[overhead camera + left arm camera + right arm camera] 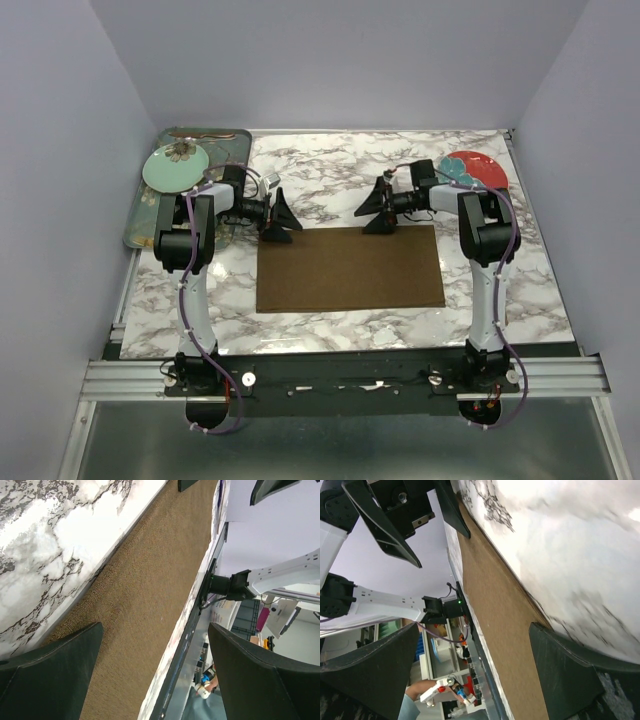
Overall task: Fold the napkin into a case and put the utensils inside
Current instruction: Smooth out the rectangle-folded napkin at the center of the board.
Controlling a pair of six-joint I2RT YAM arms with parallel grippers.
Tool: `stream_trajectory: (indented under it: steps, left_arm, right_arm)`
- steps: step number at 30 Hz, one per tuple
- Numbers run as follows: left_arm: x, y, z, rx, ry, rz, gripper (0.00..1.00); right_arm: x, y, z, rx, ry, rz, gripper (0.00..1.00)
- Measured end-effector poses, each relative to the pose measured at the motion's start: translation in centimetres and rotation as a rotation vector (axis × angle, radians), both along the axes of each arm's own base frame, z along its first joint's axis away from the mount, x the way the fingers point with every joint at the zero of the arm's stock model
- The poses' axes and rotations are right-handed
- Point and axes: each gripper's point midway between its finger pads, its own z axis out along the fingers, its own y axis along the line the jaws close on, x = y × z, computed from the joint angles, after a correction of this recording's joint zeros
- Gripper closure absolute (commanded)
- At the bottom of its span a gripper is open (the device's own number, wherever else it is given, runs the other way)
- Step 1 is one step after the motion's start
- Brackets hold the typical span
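Left jaws: spread wide with nothing in them, parked right at the far left corner of the napkin (350, 268)
Right jaws: same deal, wide open and empty, by the napkin's far edge, a bit right of middle
Napkin: brown, lying flat and folded over mid-bench (330, 165)
Left side: green plate (175, 167) on a dark tray (138, 220)
Far right: red plate (478, 170)
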Motion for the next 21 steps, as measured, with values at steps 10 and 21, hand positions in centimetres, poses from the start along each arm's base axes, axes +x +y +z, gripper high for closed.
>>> stream_trajectory:
  steps: [10,21]
  left_arm:
    - [0.0,0.1,0.0,0.006,0.002,0.003,0.01]
    - [0.0,0.1,0.0,0.009,0.005,0.005,0.01]
  right_arm:
    - [0.1,-6.4,-0.2,-0.014,0.011,-0.074,0.00]
    - [0.1,-11.3,-0.3,-0.027,0.027,-0.151,0.00]
